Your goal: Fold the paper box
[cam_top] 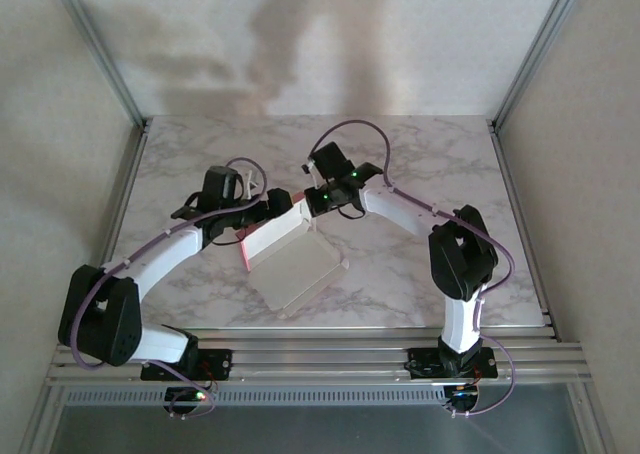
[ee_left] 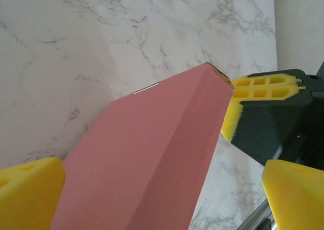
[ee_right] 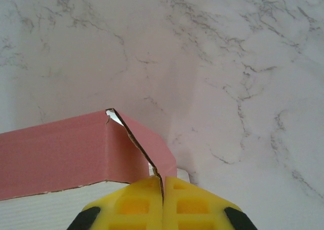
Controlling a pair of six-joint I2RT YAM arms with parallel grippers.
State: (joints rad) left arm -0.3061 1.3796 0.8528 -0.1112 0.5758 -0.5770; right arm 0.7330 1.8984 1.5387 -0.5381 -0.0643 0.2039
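Paper box (cam_top: 295,264) lies on the marble table (cam_top: 430,164), pink wall raised, white inside up. My right pincer (ee_right: 163,197) is pinched tight on its pink corner edge. My left pincer (ee_left: 162,189) stands spread wide, pink panel between its fingers (ee_left: 30,189).

Nothing readable here, folks. I can't make out any text, label, brand, number or sign in these views. The paper box (ee_left: 152,164) is just plain pink card, and the marble surface (ee_right: 243,63) has only its veining.
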